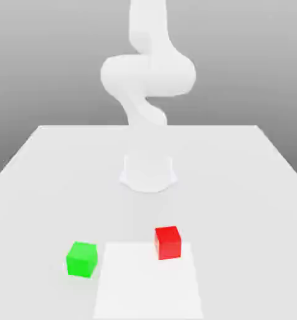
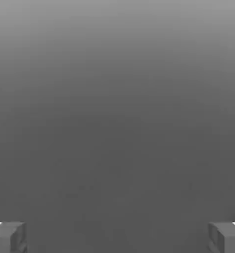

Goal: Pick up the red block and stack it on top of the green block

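Nearest in the exterior view sits the green block (image 1: 82, 259), toward that view's left, flat on the white surface (image 1: 44, 175). Just past it and toward the exterior view's right is the red block (image 1: 168, 242), resting on the far corner of a paler square patch (image 1: 147, 287) — the two cubes are apart, with clear room between them. Farther back stands the arm (image 1: 147, 81), rising from its round base (image 1: 148, 173) and bending overhead.

In the hand view the pincer (image 2: 117, 237) stands wide open, one grey fingertip (image 2: 8, 237) at each lower corner, nothing between them — just plain grey backdrop ahead.

So the job looks to be at the very start: neither cube touched, the reach for the red one still to come. To do it well, I'd say bring the hand directly above the red block, square the fingers to two opposite faces, and come straight down so the cube isn't nudged. Close on the middle of the faces, not an edge — a skewed hold now would likely mean a crooked stack on the green one.
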You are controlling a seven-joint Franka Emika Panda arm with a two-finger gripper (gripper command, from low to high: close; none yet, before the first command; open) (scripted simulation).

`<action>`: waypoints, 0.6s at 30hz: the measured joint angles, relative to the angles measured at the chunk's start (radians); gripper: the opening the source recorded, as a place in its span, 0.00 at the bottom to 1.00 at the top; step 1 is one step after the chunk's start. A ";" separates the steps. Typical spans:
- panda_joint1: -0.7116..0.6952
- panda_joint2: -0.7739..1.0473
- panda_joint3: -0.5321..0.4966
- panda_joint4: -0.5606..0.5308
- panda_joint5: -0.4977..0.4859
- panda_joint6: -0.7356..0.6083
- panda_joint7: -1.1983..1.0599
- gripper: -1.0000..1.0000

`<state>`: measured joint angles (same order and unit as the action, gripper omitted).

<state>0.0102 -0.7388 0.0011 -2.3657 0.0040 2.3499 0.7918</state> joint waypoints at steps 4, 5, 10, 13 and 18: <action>0.020 0.120 0.004 -0.124 0.007 0.095 -0.015 0.50; 0.025 0.149 0.005 -0.155 0.008 0.119 -0.019 0.50; 0.045 0.299 0.018 -0.311 0.017 0.237 -0.039 0.50; 0.057 0.397 0.028 -0.411 0.021 0.313 -0.050 0.50; 0.070 0.655 0.048 -0.548 0.008 0.509 -0.055 0.50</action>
<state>0.0804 -0.0837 0.0495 -2.9139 0.0120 2.8589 0.7370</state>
